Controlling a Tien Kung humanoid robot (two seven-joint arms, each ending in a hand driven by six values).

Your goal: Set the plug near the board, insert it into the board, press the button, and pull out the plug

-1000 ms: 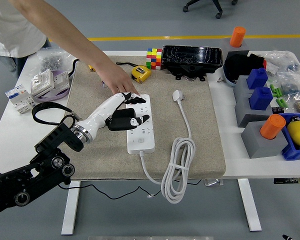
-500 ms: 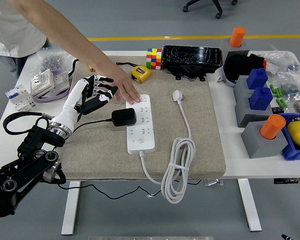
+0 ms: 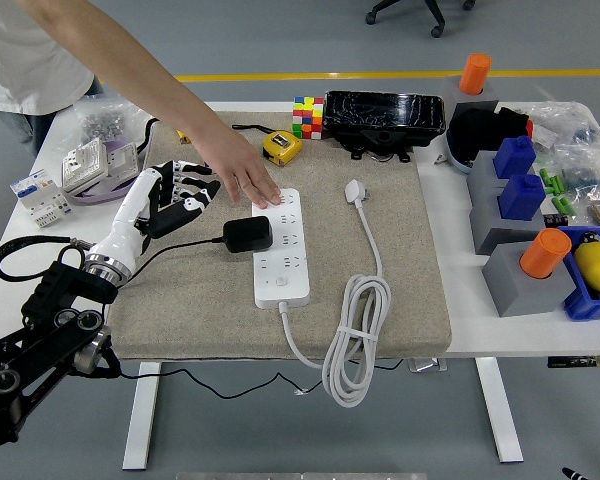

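Observation:
A white power strip point(image 3: 282, 250) lies on the beige mat point(image 3: 410, 270). The black plug point(image 3: 247, 234) rests at the strip's left edge; whether its pins sit in a socket I cannot tell. Its thin black cable runs left under my left hand point(image 3: 176, 192), which hovers over the mat's left part, fingers spread and holding nothing. A person's hand point(image 3: 242, 174) presses down on the strip's far end. The strip's own white cord point(image 3: 355, 330) lies coiled at the mat's front, its white plug point(image 3: 356, 191) loose to the right. My right arm is out of view.
A yellow tape measure point(image 3: 281, 147), a colour cube point(image 3: 307, 116) and a black case point(image 3: 384, 120) sit at the mat's far edge. White switch boxes point(image 3: 90, 165) lie far left. Blue and grey blocks with orange cylinders point(image 3: 545, 252) crowd the right side.
My left hand has let go of the black plug and drawn back to the left, away from the strip. The plug stays at the strip's left edge. The person's hand still holds the strip.

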